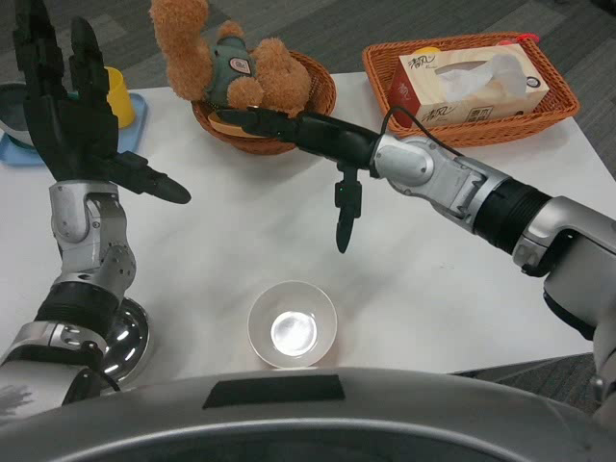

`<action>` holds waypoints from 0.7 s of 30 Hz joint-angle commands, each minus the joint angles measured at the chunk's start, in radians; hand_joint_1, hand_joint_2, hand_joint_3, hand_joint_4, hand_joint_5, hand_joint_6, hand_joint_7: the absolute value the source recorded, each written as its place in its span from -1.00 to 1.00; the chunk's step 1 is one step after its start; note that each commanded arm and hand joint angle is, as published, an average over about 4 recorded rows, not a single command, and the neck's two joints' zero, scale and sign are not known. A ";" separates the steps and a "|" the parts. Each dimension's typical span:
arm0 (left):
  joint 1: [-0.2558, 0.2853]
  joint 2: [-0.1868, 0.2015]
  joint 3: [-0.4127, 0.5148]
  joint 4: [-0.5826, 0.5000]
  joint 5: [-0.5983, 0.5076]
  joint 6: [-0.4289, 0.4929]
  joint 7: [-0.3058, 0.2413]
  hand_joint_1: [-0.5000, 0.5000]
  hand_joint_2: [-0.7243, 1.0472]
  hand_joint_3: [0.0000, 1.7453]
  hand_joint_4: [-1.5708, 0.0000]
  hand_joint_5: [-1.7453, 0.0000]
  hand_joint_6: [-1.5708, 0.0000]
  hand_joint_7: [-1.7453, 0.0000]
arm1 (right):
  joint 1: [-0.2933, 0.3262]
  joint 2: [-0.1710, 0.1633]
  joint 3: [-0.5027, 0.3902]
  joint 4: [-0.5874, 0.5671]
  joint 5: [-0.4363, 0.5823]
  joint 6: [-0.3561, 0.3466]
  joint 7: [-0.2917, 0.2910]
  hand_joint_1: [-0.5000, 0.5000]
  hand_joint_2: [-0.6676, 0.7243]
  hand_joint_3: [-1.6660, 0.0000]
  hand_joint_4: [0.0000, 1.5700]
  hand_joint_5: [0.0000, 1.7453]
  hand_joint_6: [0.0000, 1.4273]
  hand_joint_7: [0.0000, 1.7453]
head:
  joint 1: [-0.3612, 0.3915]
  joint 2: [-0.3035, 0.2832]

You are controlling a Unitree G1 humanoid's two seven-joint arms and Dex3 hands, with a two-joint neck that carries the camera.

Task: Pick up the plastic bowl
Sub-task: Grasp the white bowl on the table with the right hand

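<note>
A small white plastic bowl (293,324) stands upright on the white table (414,279) near its front edge, with nothing in it. My right hand (310,144) reaches in from the right and hovers well above and behind the bowl, fingers stretched out flat toward the left, thumb hanging down, holding nothing. My left hand (72,106) is raised at the left of the picture, palm open and fingers spread upward, thumb pointing right, also holding nothing. Neither hand touches the bowl.
A brown wicker basket (318,96) with a teddy bear (231,58) sits behind my right hand. An orange basket (558,106) holding a tissue box (472,87) is at back right. A yellow cup (119,96) on a blue tray (144,120) is at back left. A metal bowl (130,342) lies by my left forearm.
</note>
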 commanded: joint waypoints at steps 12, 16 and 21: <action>-0.064 0.103 0.023 0.087 -0.015 0.086 0.002 -1.00 -0.80 -1.00 1.00 1.00 1.00 1.00 | -0.248 -0.130 0.428 -0.314 -0.444 0.027 0.020 -0.50 0.18 0.81 -0.97 -1.00 -1.00 -1.00 | -0.018 -0.060; -0.088 0.152 0.002 0.122 -0.050 0.100 0.001 -1.00 -0.80 -1.00 1.00 1.00 1.00 1.00 | -0.213 -0.067 0.457 -0.336 -0.508 0.036 -0.009 -0.50 0.27 0.81 -0.96 -1.00 -0.98 -1.00 | -0.007 -0.075; -0.100 0.202 -0.009 0.141 -0.070 0.107 -0.001 -1.00 -0.80 -1.00 1.00 1.00 1.00 1.00 | -0.184 0.008 0.464 -0.308 -0.543 0.065 -0.005 -0.46 0.27 0.81 -0.96 -1.00 -0.97 -0.94 | -0.006 -0.076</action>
